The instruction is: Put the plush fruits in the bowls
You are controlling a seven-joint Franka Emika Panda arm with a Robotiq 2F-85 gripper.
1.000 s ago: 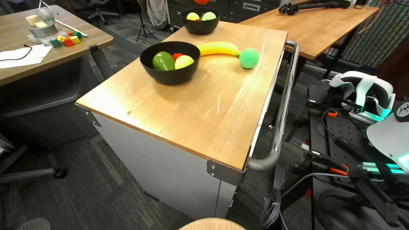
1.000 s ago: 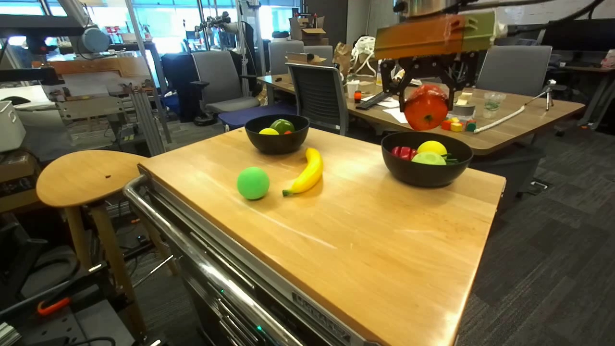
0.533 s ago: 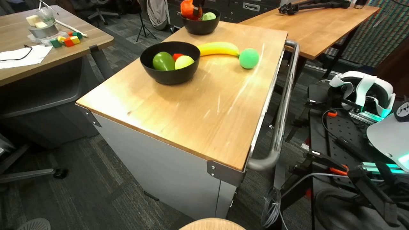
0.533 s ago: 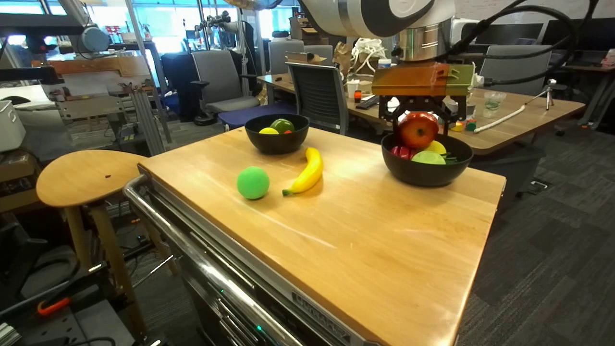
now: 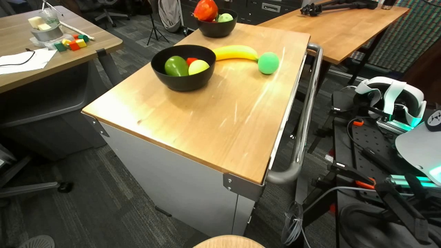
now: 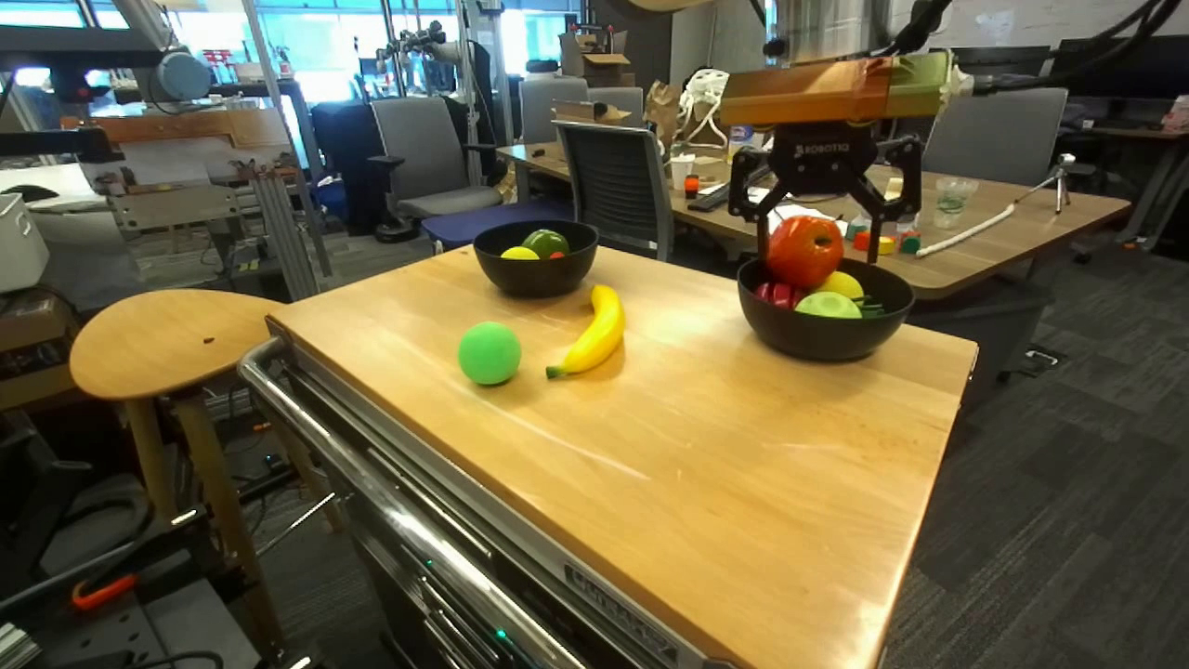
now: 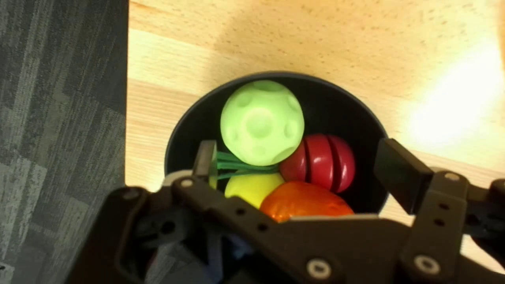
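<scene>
Over to the right of the frame in an exterior view, to the gripper (image 6: 817,258): jaws spread wide apart, nothing in their grasp, above a black bowl (image 6: 827,339). Showing between them, sitting high in the bowl, an orange-red fruit (image 6: 804,251), apparently delivered. Next up, most likely, the banana (image 6: 602,330)! Lying on the wooden tabletop (image 6: 669,455), dead centre of that frame: left of the gripper and lower, well apart from it. Long axis slanting from upper right to lower left, stem end towards the green ball (image 6: 489,354). Roughly crosswise to the jaws, seemingly, so perhaps wanting little twist. And what a looker: bright yellow, smooth, gently curved, green at the stem tip. Out of sight in the wrist view, though.
</scene>
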